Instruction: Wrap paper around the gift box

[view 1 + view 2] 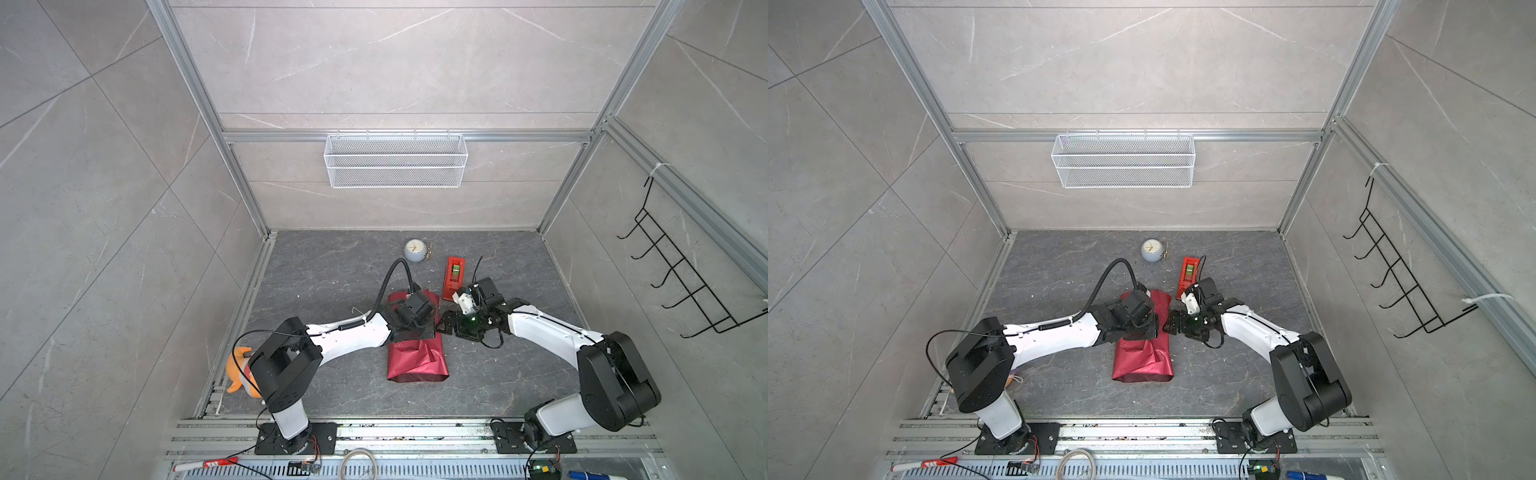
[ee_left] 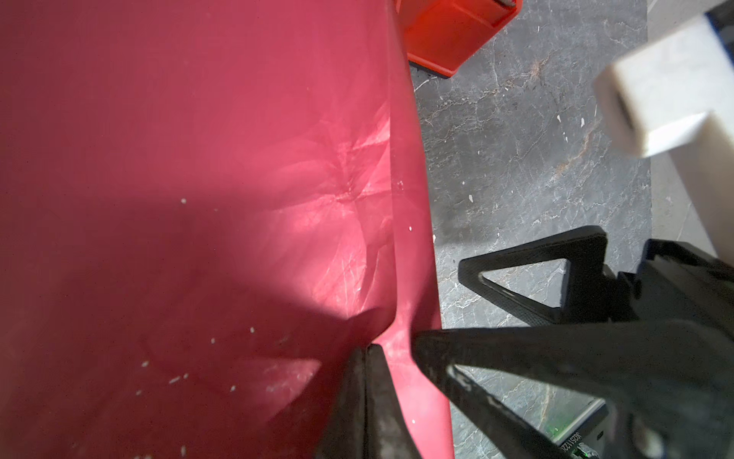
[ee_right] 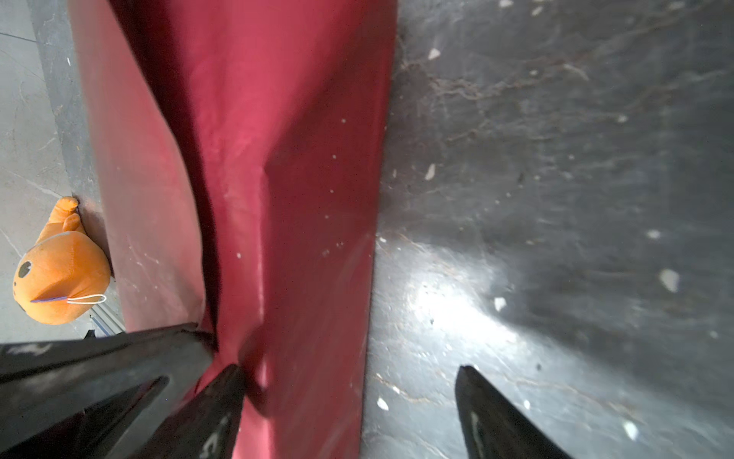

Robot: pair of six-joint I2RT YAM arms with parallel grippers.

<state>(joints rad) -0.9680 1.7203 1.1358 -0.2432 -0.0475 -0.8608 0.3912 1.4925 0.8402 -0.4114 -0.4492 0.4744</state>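
- The paper [image 1: 417,357] lies as a loose maroon bundle in the middle of the table [image 1: 498,374]. The gift box cannot be seen, so it is presumably inside the bundle.
- The left gripper [image 2: 367,349] is fully closed, pinching a raised fold of paper on the bundle's right edge.
- The right gripper [image 3: 349,369] is wide open and holds nothing. One finger sits over the paper just beside that pinch, and the other sits over bare table to the right.
- The step looks like securing the long seam, with the right jaws coming in to take or press the fold.
- To do it well, hold the left pinch firm and the paper taut across the top, so the flap cannot slacken while the right jaws close.
- The right jaws should close low on the fold and near the pinch, catching both layers without shoving the bundle left.
- The paper is thin and already creased, so pull gently; a hard tug may tear it.
- The tape dispenser [image 1: 454,276] stands just beyond on the far right, so avoid knocking it.
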